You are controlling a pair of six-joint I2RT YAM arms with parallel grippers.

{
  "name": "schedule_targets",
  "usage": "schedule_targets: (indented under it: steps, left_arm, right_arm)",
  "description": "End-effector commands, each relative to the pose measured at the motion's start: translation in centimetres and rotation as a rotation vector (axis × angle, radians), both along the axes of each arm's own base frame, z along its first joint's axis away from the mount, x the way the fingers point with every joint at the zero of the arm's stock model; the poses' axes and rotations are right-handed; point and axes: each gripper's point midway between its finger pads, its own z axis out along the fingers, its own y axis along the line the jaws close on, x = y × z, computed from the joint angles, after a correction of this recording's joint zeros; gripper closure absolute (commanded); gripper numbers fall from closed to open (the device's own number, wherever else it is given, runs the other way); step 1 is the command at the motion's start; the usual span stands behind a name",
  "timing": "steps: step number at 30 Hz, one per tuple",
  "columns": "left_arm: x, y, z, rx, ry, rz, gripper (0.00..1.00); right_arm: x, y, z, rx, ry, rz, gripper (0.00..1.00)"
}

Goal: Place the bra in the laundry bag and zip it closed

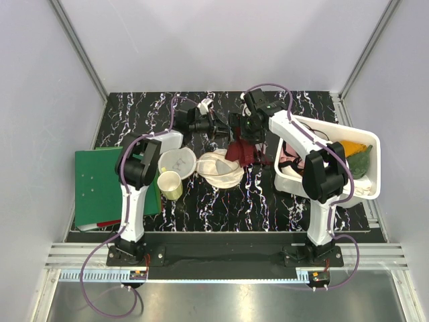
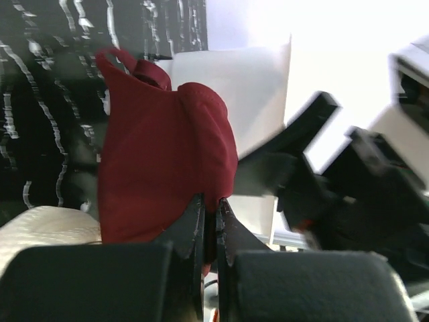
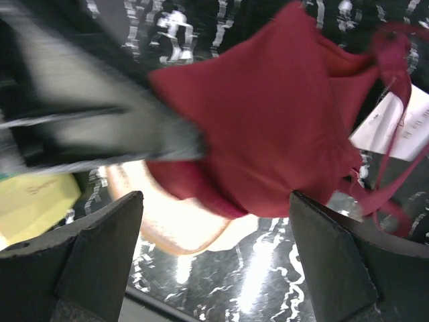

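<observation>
The dark red bra (image 2: 161, 168) hangs above the table, and my left gripper (image 2: 211, 209) is shut on its upper edge. From above, the bra (image 1: 239, 151) dangles beside the round cream laundry bag (image 1: 220, 169), which lies flat mid-table. My left gripper (image 1: 220, 127) reaches in from the left. My right gripper (image 1: 243, 133) is close on the other side. In the right wrist view that gripper (image 3: 214, 258) stands wide open, with the bra (image 3: 268, 121) just beyond its fingers and the laundry bag (image 3: 174, 218) below. Thin straps (image 3: 392, 100) trail to the right.
A cream-yellow cup (image 1: 170, 184) and a round white dish (image 1: 177, 161) stand left of the bag. A green folder (image 1: 107, 188) lies at the far left. A white bin (image 1: 365, 194) with orange and green cloths sits at the right.
</observation>
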Motion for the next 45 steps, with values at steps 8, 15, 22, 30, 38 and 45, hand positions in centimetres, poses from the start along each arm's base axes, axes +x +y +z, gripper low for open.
schedule_targets:
  steps: [8, 15, 22, 30, 38, 45]
  left_arm:
    - [1.2, 1.8, 1.8, 0.209, -0.179, -0.001, 1.0]
    - [2.0, 5.7, 0.7, 0.317, -0.187, 0.064, 1.0]
    - [1.9, 6.3, 0.6, 0.355, -0.188, 0.063, 1.0]
    - [2.3, 6.3, 1.0, 0.349, -0.196, 0.069, 1.0]
    - [2.2, 6.3, 0.9, 0.347, -0.193, 0.065, 1.0]
    - [2.1, 6.2, 1.2, 0.343, -0.198, 0.063, 1.0]
  right_arm:
    - [-0.8, -6.8, 0.9, -0.168, -0.103, -0.091, 0.02]
    - [1.5, -6.8, -1.1, -0.221, -0.071, -0.151, 0.11]
    - [3.5, -6.3, -3.8, -0.263, -0.035, -0.143, 0.29]
    - [4.3, -5.2, -5.4, -0.243, -0.019, -0.059, 0.37]
    - [4.2, -4.1, -7.1, -0.206, 0.032, -0.032, 0.47]
    - [3.9, -3.4, -7.5, -0.165, 0.059, -0.024, 0.57]
